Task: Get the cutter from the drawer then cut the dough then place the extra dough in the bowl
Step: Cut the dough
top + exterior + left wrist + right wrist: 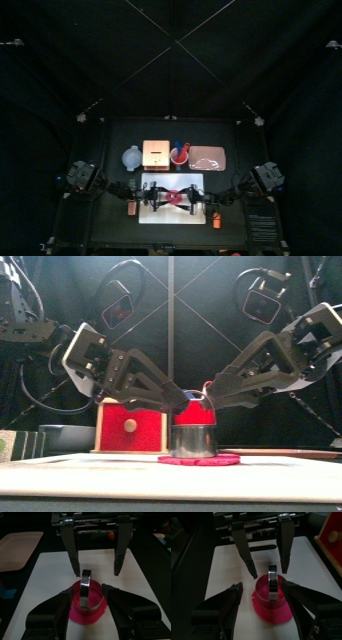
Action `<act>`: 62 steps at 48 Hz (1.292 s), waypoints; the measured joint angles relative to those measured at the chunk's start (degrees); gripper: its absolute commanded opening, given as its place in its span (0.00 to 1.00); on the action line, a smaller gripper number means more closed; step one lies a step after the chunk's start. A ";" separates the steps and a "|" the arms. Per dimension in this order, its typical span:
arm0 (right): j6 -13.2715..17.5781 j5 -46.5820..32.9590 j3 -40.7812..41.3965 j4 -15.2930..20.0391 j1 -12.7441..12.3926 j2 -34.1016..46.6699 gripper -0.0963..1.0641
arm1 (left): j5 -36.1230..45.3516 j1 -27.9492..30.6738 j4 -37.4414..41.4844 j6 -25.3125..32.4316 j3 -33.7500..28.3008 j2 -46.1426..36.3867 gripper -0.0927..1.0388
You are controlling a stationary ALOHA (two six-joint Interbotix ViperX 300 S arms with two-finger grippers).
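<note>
Centrally, a round metal cutter with a wire handle (pixel 194 441) was seen standing on a flat disc of pink dough (pixel 201 460), with its handle raised upright over the ring. The dough was laid on a white cutting board (pixel 80 466), which was set on the front half of the black bench (pixel 114 230).

The cutter was flanked by both arms' fingers over the middle of the board. The left fingers (pixel 244 552), reaching in from the left, were held spread apart, one at each side of the ring. The right fingers (pixel 71 552), reaching in from the right, were likewise held spread apart across it from the opposite side. Whether any finger was pressed against the metal wall could not be told.

Behind the board, four things were ranged in a row along the back of the bench. A blue-grey bowl with two small handles (pixel 131 157) was placed at the left. A pale wooden box with a red drawer front (pixel 156 153) was set just beside it. A red cup (pixel 179 154) was stood next to the box, and a flat pink tray (pixel 207 156) was laid at the right end.
</note>
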 measured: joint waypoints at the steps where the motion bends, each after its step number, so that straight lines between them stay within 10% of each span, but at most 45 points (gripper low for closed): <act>1: -0.09 0.26 -0.09 0.00 -0.18 0.09 0.89 | 0.09 0.09 0.00 0.00 0.00 -0.09 0.83; 26: -0.35 5.27 -1.32 -0.26 -2.99 0.00 0.87 | 1.76 0.09 0.09 0.26 0.26 0.00 0.82; 43: -0.44 7.12 -1.58 -0.35 -3.34 0.00 0.64 | 2.46 0.44 1.76 0.35 0.26 0.00 0.68; 62: -0.53 10.28 -1.76 -0.79 -4.57 0.00 0.60 | 6.33 0.97 2.02 0.53 0.00 -0.26 0.59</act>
